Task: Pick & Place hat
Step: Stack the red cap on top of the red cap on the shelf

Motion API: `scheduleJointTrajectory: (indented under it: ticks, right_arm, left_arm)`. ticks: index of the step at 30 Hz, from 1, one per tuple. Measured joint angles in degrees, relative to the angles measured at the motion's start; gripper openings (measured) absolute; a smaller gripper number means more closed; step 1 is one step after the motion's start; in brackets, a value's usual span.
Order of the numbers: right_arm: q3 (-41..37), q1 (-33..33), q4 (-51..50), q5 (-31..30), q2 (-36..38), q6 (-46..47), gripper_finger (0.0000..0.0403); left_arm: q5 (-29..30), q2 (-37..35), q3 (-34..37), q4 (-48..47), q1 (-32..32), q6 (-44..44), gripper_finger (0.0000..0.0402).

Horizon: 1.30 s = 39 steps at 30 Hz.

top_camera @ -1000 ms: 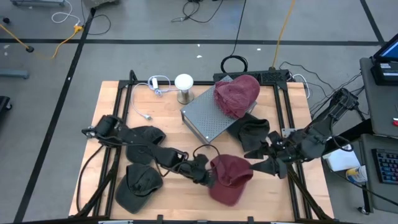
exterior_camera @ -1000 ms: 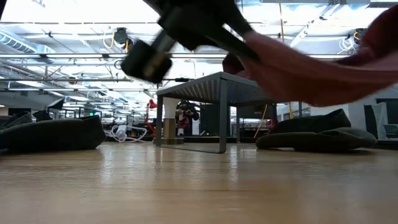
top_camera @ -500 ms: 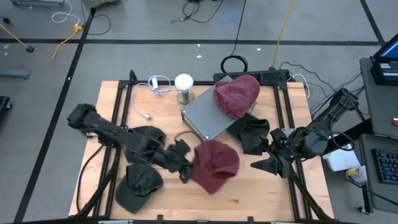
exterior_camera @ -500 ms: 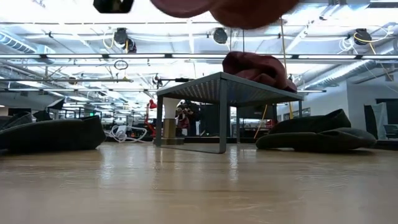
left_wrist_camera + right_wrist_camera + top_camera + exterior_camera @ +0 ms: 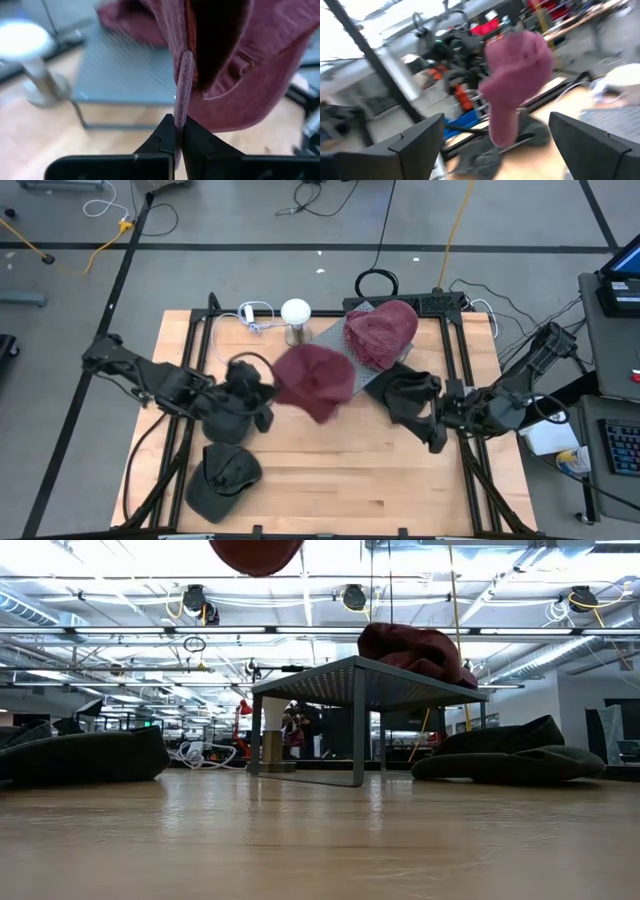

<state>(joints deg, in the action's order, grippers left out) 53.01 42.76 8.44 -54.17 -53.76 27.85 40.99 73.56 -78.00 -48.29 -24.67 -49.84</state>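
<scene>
Two red hats show on this desk (image 5: 300, 470): one red hat (image 5: 314, 379) hangs in the air, pinched at its edge by the left gripper (image 5: 262, 392), whose fingers are clenched tight on the fabric in the left wrist view (image 5: 175, 131); the second red hat (image 5: 381, 332) lies on the far corner of the grey perforated stand (image 5: 340, 355). The carried hat sits over the near-left part of that stand, partly covering it from above, and in the low view it shows only as a red bulge (image 5: 256, 554) at the top edge, well above the stand's top (image 5: 360, 675).

Three dark hats lie on the wood: one (image 5: 232, 415) under the left arm, one (image 5: 225, 475) at the near-left corner, one (image 5: 403, 395) just right of the stand, beside the right gripper (image 5: 436, 430). That gripper is well up at the right edge, jaws spread wide and empty.

A white mushroom-shaped lamp (image 5: 296, 320) stands at the far edge just left of the stand, with a white cable (image 5: 225, 340) trailing left. The near-middle of the desk is bare wood.
</scene>
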Motion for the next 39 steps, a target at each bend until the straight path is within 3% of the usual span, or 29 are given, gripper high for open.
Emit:
scheduleJointTrajectory:
  ticks: [6,12,16,19,23,34,39]
  right_arm:
    - [0.0,-1.1,1.3,-5.9,0.0,-6.8,0.035]
    - [0.0,-7.9,13.2,-0.1,-0.3,-23.6,0.034]
    - [3.1,-12.7,11.9,3.7,-0.3,-29.3,0.0339]
    - [7.2,-15.8,5.2,5.0,-0.3,-31.7,0.0339]
    - [12.6,-20.1,-2.7,6.1,-1.6,-33.6,0.0338]
    - [22.2,-31.2,-5.1,17.6,-11.1,-39.8,0.0338]
    - [25.9,-35.1,-4.9,20.9,-16.4,-42.2,0.0338]
  left_arm:
    - [12.4,-3.2,0.0,0.3,0.0,3.5,0.001]
    - [22.8,-4.8,0.0,6.0,1.0,8.5,0.001]
    - [23.1,-4.7,0.0,19.9,3.5,22.3,0.001]
    - [22.5,-4.1,-0.1,32.2,6.0,32.7,0.001]
    - [22.0,-3.2,0.0,41.6,8.4,42.0,0.001]
    - [21.2,-2.5,-0.2,54.4,11.1,51.5,0.0009]
    - [20.4,0.5,-2.5,55.4,11.5,53.1,0.0009]
